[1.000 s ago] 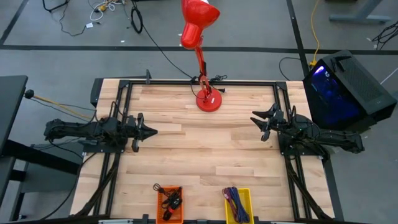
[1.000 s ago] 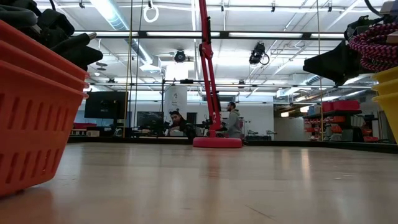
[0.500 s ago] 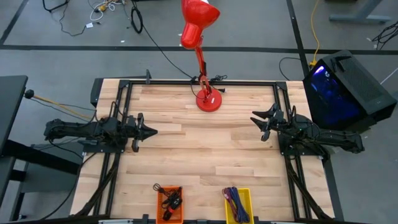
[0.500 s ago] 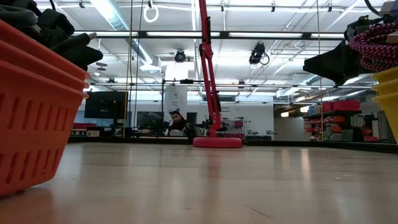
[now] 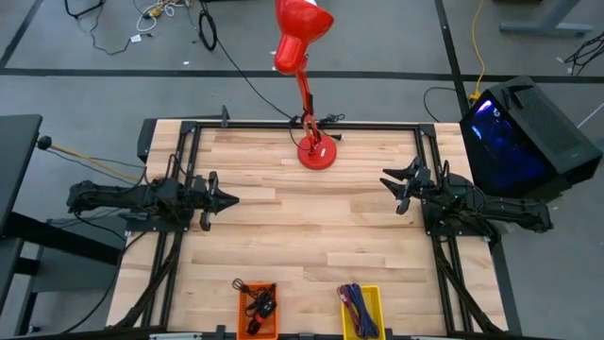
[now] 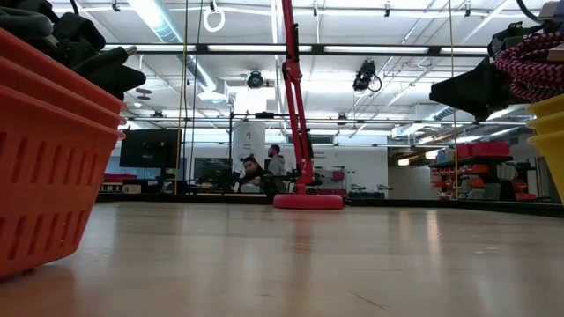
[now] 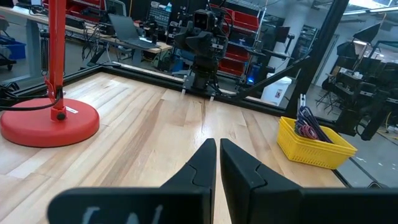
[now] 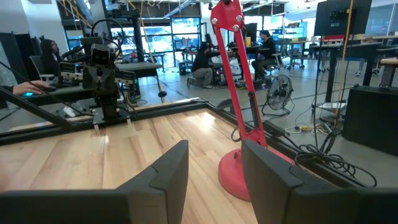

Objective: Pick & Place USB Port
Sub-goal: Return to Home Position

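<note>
Wood table (image 5: 311, 227), tangled black cable (image 5: 262, 306), orange bin (image 5: 241, 312)

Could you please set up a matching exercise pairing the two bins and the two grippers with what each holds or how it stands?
Things:
1. orange bin
2. yellow bin
3. left gripper, over the table's left side
4. right gripper, over its right side

States:
A. open, holding nothing
B. holds a black cable
C. shut, holding nothing
D. holds bluish cables

Pairs: 1-B, 2-D, 3-C, 4-A
</note>
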`<control>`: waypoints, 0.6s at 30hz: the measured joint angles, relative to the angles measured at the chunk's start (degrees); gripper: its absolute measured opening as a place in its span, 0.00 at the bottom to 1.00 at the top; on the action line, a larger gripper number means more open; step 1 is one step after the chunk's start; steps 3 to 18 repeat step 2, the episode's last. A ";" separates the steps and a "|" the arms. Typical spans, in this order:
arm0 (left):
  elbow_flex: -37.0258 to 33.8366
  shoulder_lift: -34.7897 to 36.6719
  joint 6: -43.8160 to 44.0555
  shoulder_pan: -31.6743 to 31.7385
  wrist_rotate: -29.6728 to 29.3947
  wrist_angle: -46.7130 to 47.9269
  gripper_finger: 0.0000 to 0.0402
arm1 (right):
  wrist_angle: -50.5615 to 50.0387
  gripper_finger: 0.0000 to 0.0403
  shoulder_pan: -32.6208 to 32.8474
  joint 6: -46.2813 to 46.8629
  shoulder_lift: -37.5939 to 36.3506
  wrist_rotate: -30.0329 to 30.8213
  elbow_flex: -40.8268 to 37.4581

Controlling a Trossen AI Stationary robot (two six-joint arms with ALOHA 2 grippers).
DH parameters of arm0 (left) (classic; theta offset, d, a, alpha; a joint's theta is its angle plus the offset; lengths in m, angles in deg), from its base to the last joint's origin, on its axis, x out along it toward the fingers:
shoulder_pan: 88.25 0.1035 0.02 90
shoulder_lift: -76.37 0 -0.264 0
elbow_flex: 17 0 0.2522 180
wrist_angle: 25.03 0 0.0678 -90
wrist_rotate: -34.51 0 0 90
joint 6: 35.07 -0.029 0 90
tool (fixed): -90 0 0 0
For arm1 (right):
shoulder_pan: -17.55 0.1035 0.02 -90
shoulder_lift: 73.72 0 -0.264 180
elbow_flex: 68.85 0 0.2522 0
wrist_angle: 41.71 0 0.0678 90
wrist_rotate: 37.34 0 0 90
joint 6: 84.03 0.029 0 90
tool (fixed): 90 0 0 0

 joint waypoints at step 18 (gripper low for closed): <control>0.00 0.00 0.00 0.00 0.00 -0.01 0.06 | -0.01 0.37 -0.01 0.00 0.00 0.01 0.00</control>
